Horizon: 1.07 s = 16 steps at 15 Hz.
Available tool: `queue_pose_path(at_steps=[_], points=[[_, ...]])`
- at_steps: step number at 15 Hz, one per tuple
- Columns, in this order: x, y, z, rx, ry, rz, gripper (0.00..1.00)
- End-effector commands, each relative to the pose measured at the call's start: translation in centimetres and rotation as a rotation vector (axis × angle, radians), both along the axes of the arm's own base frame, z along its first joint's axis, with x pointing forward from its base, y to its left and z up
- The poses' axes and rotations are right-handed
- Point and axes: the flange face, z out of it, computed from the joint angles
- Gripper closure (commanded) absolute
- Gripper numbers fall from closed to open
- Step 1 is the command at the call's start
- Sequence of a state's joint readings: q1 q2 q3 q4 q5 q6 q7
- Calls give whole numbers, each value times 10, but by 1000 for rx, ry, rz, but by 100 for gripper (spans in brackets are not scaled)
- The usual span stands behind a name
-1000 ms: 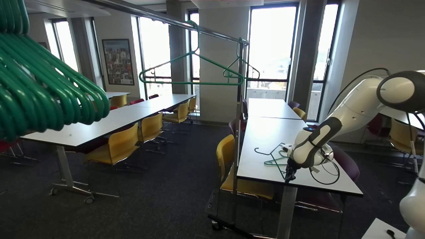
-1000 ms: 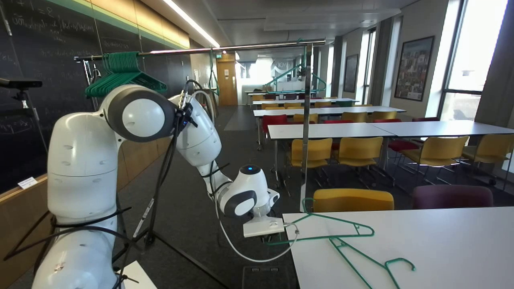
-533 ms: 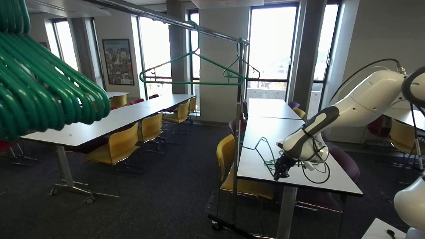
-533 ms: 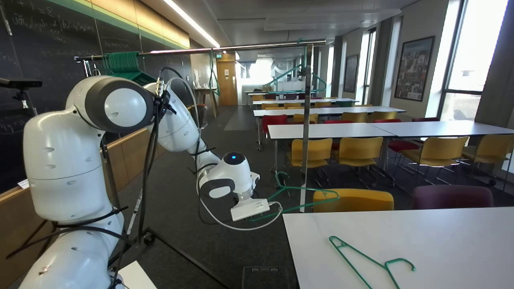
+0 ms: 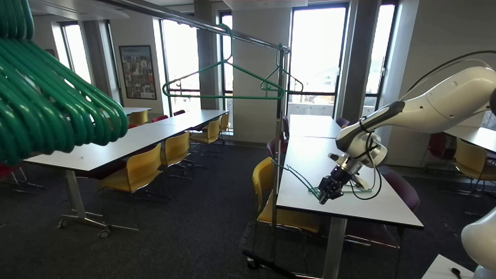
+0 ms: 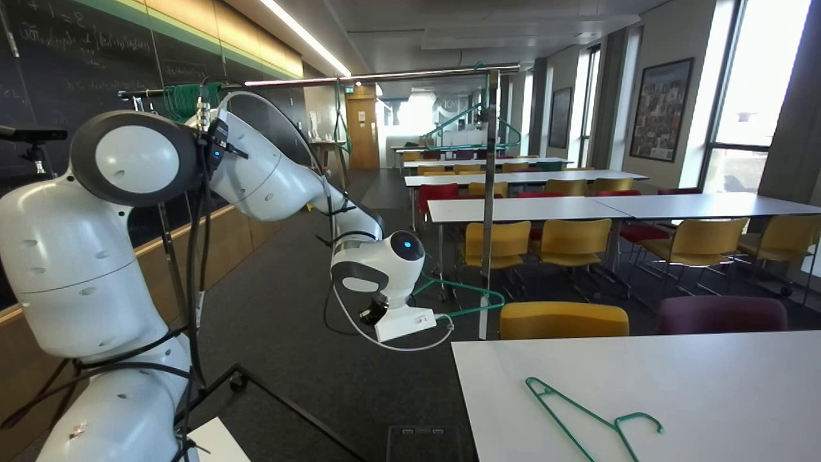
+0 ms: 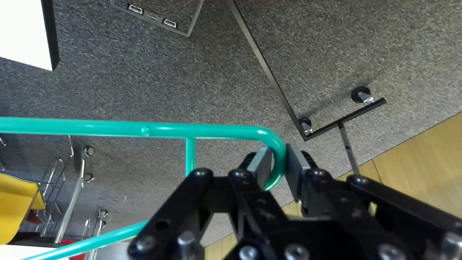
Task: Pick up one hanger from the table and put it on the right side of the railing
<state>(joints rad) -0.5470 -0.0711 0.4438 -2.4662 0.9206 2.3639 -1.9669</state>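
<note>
My gripper (image 7: 278, 163) is shut on the corner of a green hanger (image 7: 202, 131), with the bend between the two pads. The hanger sticks out from the gripper, tilted, in the air. In an exterior view the held hanger (image 6: 474, 309) is left of the table (image 6: 705, 366), partly behind my wrist, which hides the gripper. It also shows (image 5: 300, 178) with my gripper (image 5: 322, 199), its hook overlapping the railing's upright. Another green hanger (image 6: 577, 403) lies on the table. The railing's bar (image 5: 248, 37) is well above the gripper and shows in both exterior views (image 6: 410, 75).
Several green hangers (image 5: 58, 108) bunch at one end of the railing; single ones hang along it (image 5: 223, 97). The railing's upright (image 6: 489, 212) and wheeled foot (image 7: 326, 123) are close to the held hanger. A yellow chair (image 6: 564, 321) and a purple chair (image 6: 723, 314) stand at the table.
My gripper has lifted the hanger off the table and carried it toward the railing's upright. The wrist has turned and tilted. The other hanger on the table has not moved.
</note>
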Motion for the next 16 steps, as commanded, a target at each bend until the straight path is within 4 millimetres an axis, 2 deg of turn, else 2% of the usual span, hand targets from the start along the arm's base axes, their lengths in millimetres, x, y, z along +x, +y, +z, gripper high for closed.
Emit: queue_pose_path(at_steps=[1,4,6,10,16], points=[[-26,-23,19,36,4,15,96],[-39,-37,23,20,9,-16,96],[-46,-38,23,13,13,5,96],[-50,-31,27,22,46,119,96],[-49,-13,46,114,141,349,96]])
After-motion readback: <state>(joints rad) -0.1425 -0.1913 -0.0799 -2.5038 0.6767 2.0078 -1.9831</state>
